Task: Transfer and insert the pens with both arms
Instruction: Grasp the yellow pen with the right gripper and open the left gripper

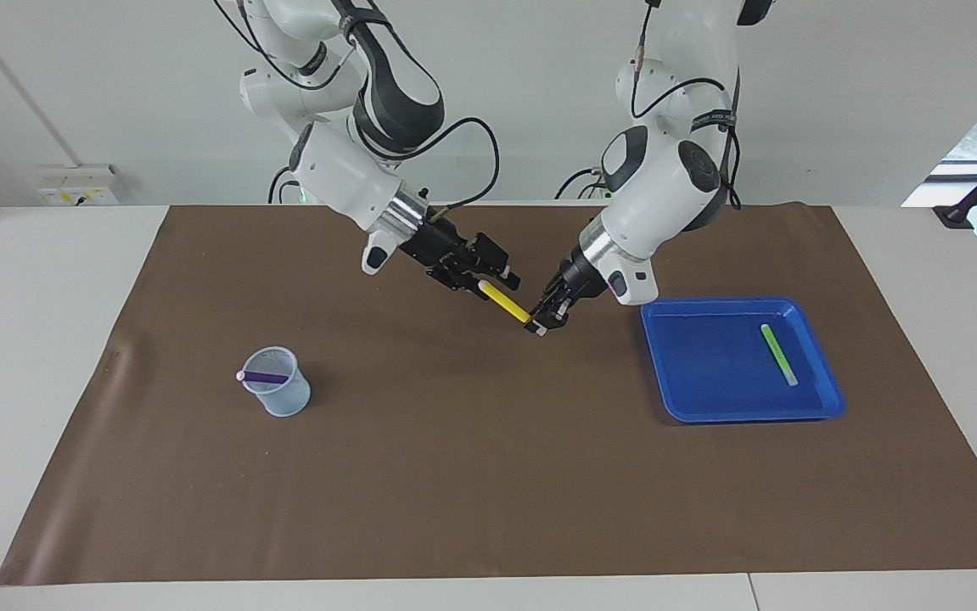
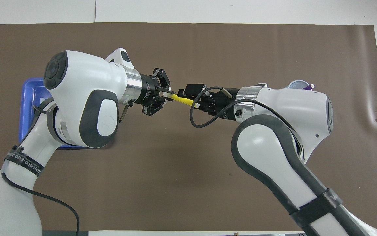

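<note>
Table (image 1: 47, 382) – brown mat (image 1: 488, 475) (cup (image 1: 280, 382), blue tray (image 1: 692, 399))

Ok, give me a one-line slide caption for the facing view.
Left gripper grips one end of the slim yellow pen, right gripper open around the other, in mid-air above the brown paper mat.

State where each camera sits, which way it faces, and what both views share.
Facing view: high across the table, looking at the robots; both arms hang from the top, left gripper and right gripper meeting at the yellow pen.
Overhead view: above the robots' end, looking forward and down; arms enter from the bottom.
Shared: pen, blue tray, cup with purple pen.
</note>
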Controlling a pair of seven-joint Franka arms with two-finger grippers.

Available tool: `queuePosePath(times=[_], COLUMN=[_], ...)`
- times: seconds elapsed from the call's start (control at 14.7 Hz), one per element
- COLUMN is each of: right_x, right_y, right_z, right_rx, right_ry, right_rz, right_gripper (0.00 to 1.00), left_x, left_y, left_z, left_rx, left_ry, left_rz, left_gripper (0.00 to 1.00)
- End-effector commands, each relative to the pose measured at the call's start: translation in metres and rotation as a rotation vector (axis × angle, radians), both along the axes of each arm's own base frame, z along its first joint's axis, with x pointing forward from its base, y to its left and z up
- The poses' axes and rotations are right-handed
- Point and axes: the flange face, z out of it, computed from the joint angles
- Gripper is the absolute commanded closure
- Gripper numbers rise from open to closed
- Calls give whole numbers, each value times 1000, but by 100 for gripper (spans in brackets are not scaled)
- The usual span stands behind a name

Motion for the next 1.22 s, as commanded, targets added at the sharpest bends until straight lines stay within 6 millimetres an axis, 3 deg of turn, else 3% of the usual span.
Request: queuePosePath(times=[0.0,0.14,0.41,0.75,0.81,0.95,1.02,1.15], right_x=[-3,-3,-2,-2,-3,-1,-1,1], right_y=[-3,-2,-4,-4,-4,-7,-7,-7], right_z=[2,1,0,0,1,1,0,4], right_rx=[7,6,6,8,9,10,9,-3], right_ry=[-23,-25,-21,-15,-14,-13,-11,-22], right_rz=[-24,-26,-27,-24,-23,-26,-18,6], right_gripper=[31,39,98,100,100,100,100,100], left_x=[-2,-2,-3,-1,2,5,4,13], left_y=[-5,-4,-5,-3,1,7,9,30], left_z=[3,2,1,2,1,-2,-4,-10], left_rx=[-9,-7,-5,-3,-1,7,29,73], left_ry=[16,15,14,-1,-18,-63,-86,-118], left_rz=[-1,-3,-1,-5,-17,-88,-123,-125], left_gripper=[100,100,100,100,88,8,0,0])
